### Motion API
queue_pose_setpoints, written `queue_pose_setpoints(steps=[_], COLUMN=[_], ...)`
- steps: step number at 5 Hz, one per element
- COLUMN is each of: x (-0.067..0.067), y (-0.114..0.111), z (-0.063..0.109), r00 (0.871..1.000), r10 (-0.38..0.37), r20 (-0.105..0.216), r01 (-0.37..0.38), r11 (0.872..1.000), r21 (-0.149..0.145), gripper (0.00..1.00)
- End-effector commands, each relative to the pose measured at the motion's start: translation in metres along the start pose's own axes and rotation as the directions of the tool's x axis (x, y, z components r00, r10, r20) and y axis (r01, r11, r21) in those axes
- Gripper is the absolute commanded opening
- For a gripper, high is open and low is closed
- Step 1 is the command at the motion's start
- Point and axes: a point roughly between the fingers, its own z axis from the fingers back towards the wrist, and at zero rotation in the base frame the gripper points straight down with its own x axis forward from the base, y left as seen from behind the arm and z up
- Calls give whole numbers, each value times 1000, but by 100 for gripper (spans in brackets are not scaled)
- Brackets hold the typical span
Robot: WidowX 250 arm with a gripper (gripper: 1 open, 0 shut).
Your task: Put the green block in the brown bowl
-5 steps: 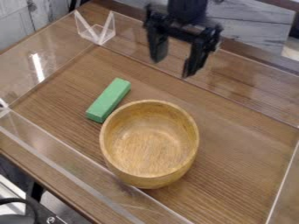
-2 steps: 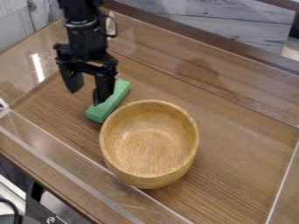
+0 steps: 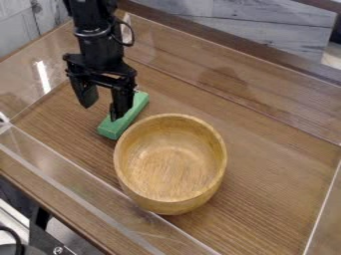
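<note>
The green block (image 3: pixel 116 124) lies flat on the wooden table, just left of the brown bowl (image 3: pixel 170 162) and close to its rim. The bowl is round, light wood, and has nothing inside. My gripper (image 3: pixel 103 101) hangs over the far end of the block, open, with one black finger (image 3: pixel 84 95) on the left and the other (image 3: pixel 123 103) over the block's upper end. That end of the block is partly hidden behind the fingers. Nothing is held between them.
Clear acrylic walls (image 3: pixel 40 159) run around the table's working area, with a low front edge near the bowl. A small clear stand (image 3: pixel 123 30) sits at the back behind the arm. Bare wooden table (image 3: pixel 266 120) stretches to the right of the bowl.
Over the second, the gripper swung from the back right of the table to above the green block. In the last stretch it shifted only slightly. It stayed open; block and bowl have not moved.
</note>
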Motion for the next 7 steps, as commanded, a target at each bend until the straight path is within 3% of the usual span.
queue_pose_setpoints(steps=[1,7], x=[12,34], y=[-1,-7], z=[6,-17], r00=[999,999], r10=[0,30], r20=[45,39], r01=[0,-29], r11=[1000,999], r21=[10,-16], gripper=[100,100])
